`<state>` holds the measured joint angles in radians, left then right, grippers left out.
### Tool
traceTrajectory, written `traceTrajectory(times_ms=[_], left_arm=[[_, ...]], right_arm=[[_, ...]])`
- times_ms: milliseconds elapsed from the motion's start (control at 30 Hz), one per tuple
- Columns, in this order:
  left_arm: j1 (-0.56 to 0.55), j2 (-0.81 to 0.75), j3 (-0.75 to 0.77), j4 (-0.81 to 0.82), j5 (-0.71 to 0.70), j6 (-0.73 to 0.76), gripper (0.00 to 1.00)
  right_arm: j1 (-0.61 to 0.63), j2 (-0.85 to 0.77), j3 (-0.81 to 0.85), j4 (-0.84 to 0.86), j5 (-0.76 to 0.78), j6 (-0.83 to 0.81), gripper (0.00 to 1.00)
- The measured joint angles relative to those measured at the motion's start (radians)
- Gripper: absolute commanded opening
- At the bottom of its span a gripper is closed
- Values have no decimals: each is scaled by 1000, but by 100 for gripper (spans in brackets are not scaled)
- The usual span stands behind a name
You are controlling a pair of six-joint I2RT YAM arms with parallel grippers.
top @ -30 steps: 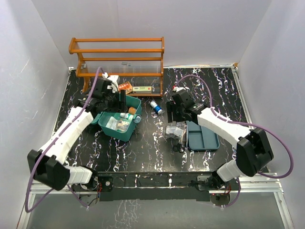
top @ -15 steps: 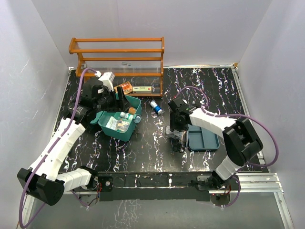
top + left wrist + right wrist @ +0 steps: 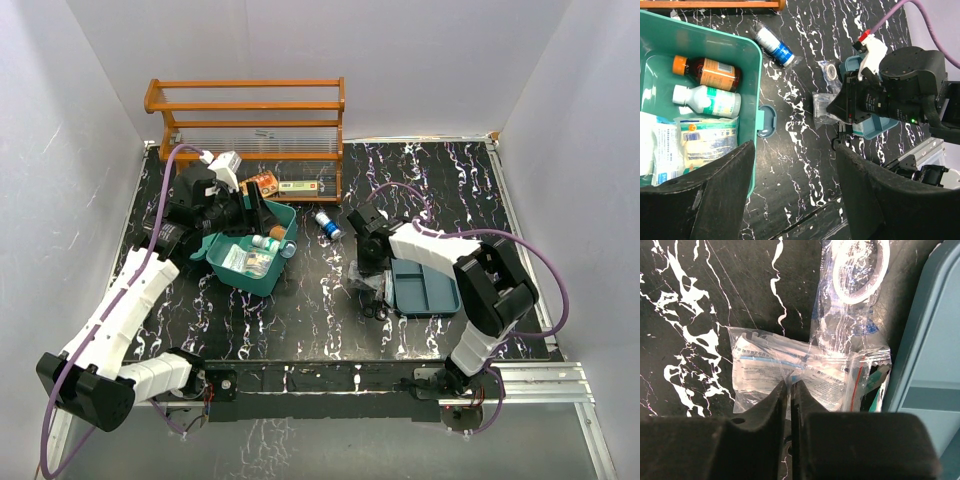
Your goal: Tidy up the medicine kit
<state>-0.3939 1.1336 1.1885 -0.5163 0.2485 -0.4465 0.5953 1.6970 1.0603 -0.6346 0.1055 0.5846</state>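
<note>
The medicine kit, a teal box, stands left of centre; its wall encloses a brown bottle, a white bottle and flat packets. My left gripper hangs open above the box's right edge, and nothing lies between its fingers. The darker insert tray lies at centre right. Just left of it, my right gripper is down on a pile of clear bags. It is shut on a fold of a clear plastic bag with printed sachets.
A second clear bag holding a tape roll overlaps the pinched one beside the tray's edge. A blue-and-white bottle lies between box and tray. The orange wooden rack stands at the back with small cartons under it.
My right gripper has come down onto the bag pile and closed on the clear bag. The left arm drew back and up over the box.
</note>
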Motion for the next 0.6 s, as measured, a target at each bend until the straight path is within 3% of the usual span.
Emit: traceTrajectory(times_ms=[367, 600], left_arm=[[0, 59, 0, 50, 111, -16, 71], [0, 158, 6, 75, 246, -27, 77]], right_arm=[[2, -30, 33, 6, -69, -90, 0], [5, -145, 123, 32, -215, -230, 0]])
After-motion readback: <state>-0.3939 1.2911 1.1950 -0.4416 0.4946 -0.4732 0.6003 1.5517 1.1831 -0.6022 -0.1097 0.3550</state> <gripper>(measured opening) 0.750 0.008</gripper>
